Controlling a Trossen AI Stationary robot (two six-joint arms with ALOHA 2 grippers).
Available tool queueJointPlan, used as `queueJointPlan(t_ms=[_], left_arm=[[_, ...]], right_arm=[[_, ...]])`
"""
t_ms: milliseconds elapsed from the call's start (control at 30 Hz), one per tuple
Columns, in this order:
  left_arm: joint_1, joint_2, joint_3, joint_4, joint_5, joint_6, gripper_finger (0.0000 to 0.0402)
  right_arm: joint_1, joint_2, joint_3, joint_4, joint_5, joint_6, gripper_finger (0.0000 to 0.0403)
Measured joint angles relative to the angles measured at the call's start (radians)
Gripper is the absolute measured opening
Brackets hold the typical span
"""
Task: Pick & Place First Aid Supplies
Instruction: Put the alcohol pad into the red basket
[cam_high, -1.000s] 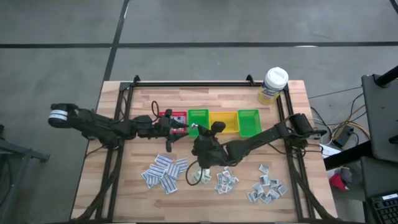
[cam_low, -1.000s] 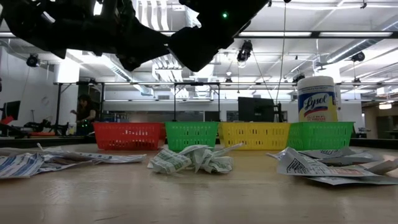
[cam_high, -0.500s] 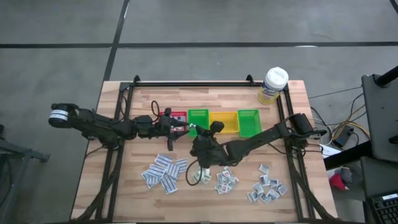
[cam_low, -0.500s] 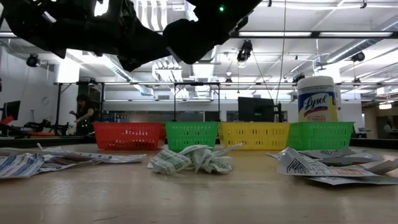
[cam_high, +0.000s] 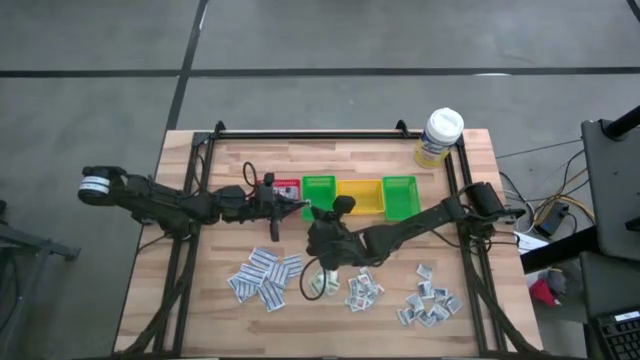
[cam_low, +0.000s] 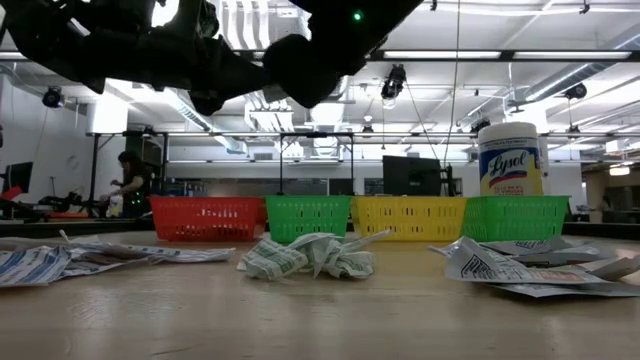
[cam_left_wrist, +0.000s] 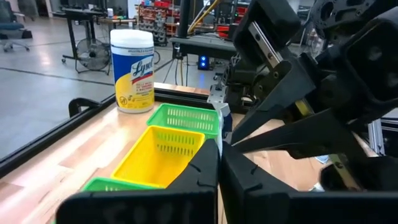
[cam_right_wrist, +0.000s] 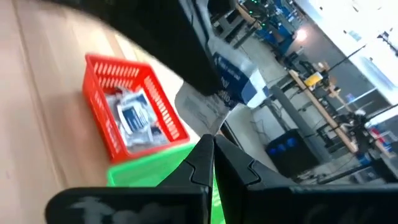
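The packet (cam_right_wrist: 231, 79), a small flat white one with blue print, hangs in the air between the two arms, over the near edge of the row of bins about where the red bin (cam_high: 285, 188) meets the green bin (cam_high: 319, 190), and it appears to be pinched from both sides at once. The left gripper (cam_left_wrist: 219, 152) has its fingers pressed together on one thin edge of it. The right gripper (cam_right_wrist: 210, 142), reaching in from the opposite side, is likewise closed with the paper running down into its tips. This looks like a hand-over in mid-air, and the main risk lies there. If either arm draws away while the other is clamped, the thin paper could tear or slide out of the weaker grip. If the right gripper lets go and the left has caught only a sliver of the edge, the packet could flutter down. A packet this light would not fall straight, so it might land on the table (cam_high: 200, 290) or in the green bin rather than in the red bin, where other packets (cam_right_wrist: 134, 115) already lie. The two sets of fingers also stand very near each other, so a small sideways move by one arm could knock the other. Farther out, the loose packets (cam_high: 262, 277) lie in heaps on the near part of the table, the middle one partly under the right arm.
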Motion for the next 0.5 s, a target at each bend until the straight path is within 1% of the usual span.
queueJointPlan(t_ms=[67, 133, 233, 367, 500], left_arm=[[0.0, 0.0, 0.0, -0.006, -0.009, -0.01, 0.0001], [0.001, -0.002, 0.0, -0.016, -0.041, -0.022, 0.0001], [0.001, -0.007, -0.004, -0.046, -0.087, -0.042, 0.0001], [0.002, -0.012, -0.005, -0.118, -0.186, -0.095, 0.0], [0.015, -0.013, -0.005, -0.199, -0.231, -0.156, 0.0]], right_arm=[[0.0, -0.006, -0.001, -0.068, -0.003, 0.027, 0.0008], [0.0, -0.012, -0.001, -0.146, -0.007, 0.086, 0.0011], [0.001, -0.031, -0.001, -0.297, -0.008, 0.214, 0.0026], [0.001, -0.062, -0.002, -0.518, -0.008, 0.4, 0.0049], [0.012, -0.095, -0.002, -0.696, -0.008, 0.526, 0.0061]])
